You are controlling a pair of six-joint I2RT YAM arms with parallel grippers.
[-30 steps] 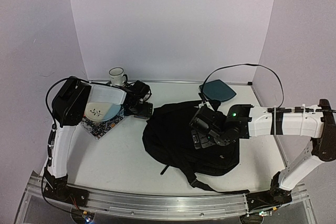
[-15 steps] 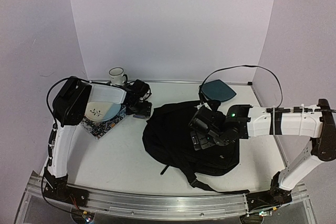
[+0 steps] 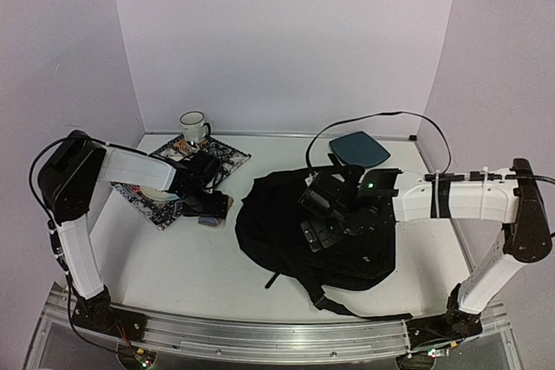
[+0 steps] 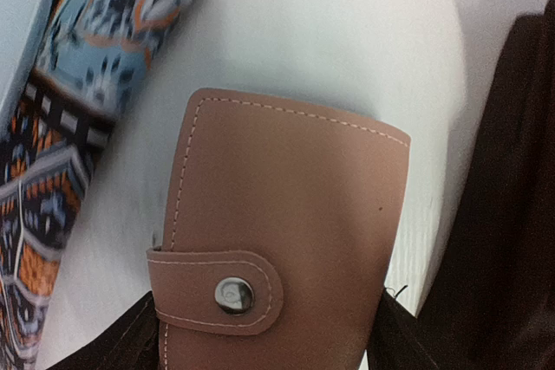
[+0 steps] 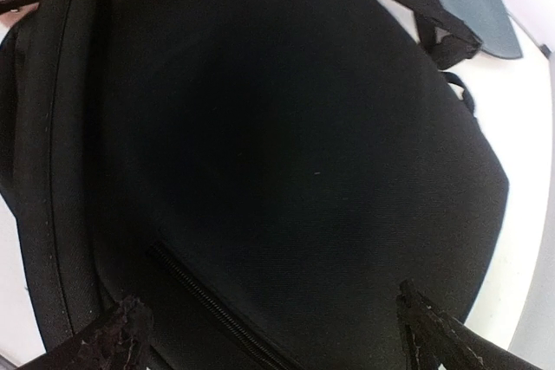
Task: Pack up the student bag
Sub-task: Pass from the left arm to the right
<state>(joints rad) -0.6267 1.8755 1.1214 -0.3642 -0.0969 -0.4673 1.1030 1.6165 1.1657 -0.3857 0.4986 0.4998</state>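
- The student bag (image 3: pixel 269 244) lies flat at centre right of the table (image 3: pixel 199 266) in the overhead view. Its upper middle is covered by the right arm, so the opening cannot be seen there.
- Right gripper (image 3: pixel 314 230) hangs over the bag. In the right wrist view only its two fingertips (image 5: pixel 121 335) show, at the bottom corners and spread wide, with nothing between them but bag fabric (image 5: pixel 286 127). Jaws released.
- A zip (image 5: pixel 199 292) runs slantwise at lower left of that view; its lower end is cut off by the frame.
- Left gripper (image 3: pixel 206 205) is low at centre left, just left of the bag. It hides nearly all of the wallet (image 3: pixel 209 222).
- In the left wrist view the brown wallet (image 4: pixel 277 214), stitched and shut with a metal snap, is held in the left gripper over the white table. Its lower end is cut off. Dark fingertips (image 4: pixel 130 344) flank it at the bottom edge. They press on it.
- Patterned cloth (image 3: pixel 221 155) is partly covered by the left arm.
- Mug (image 3: pixel 192 126) stands at the back left; any print is too small to read.
- Teal pad (image 3: pixel 360 148) lies just behind the bag.
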